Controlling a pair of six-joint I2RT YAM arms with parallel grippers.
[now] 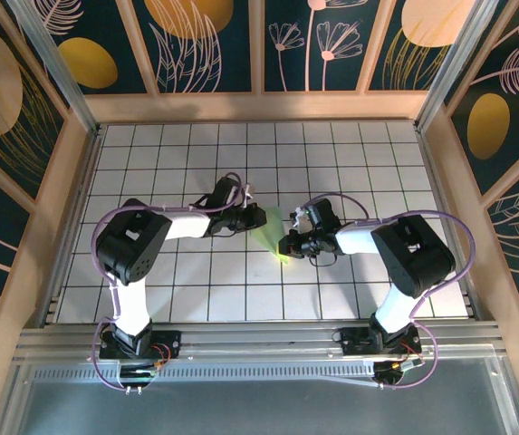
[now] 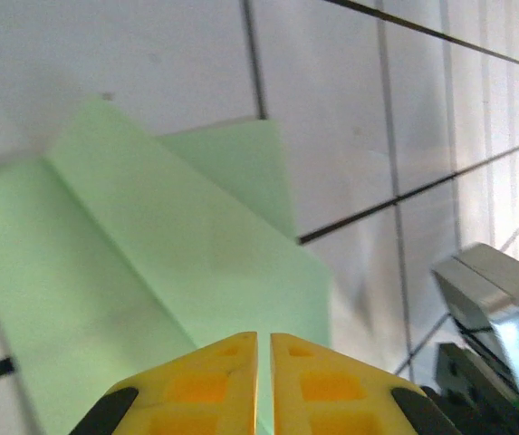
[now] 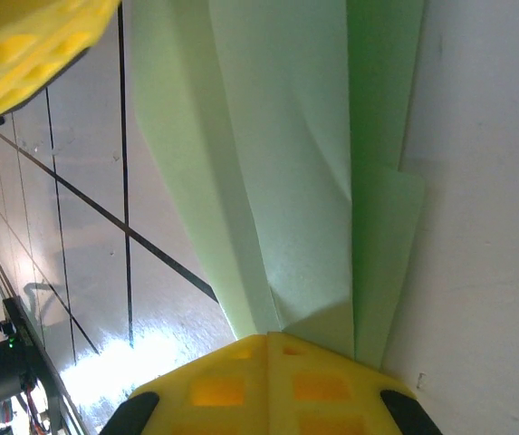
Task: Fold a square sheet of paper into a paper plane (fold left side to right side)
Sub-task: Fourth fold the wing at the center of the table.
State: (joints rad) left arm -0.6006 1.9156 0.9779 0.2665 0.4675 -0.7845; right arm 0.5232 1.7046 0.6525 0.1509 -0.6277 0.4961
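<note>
Since both arms are bolted at the bottom edge of the overhead shot, I'll go from there outward. They both bend inward, so the two tools meet around the middle of the white tiled table [image 1: 196,290].

The right gripper [image 3: 268,349] has its yellow fingers pressed tight together, and the green paper [image 3: 286,181] comes straight out from between them, so it's pinching one end. From its own camera the paper runs up the frame in long folded layers with a couple of creases.

The left gripper [image 2: 264,349] is less clear. Its yellow fingers sit almost together with just a thin slit between them, right over the paper's near edge. I honestly can't tell if it's actually gripping the paper or just hovering on it. In that view the paper fills the left and centre of the frame, with a folded flap and a diagonal crease.

From above, the paper is a small pale green sliver between the two tools, just right of centre. Further back are more bare tiles, then the dark floral wall [image 1: 205,45] along the top.
</note>
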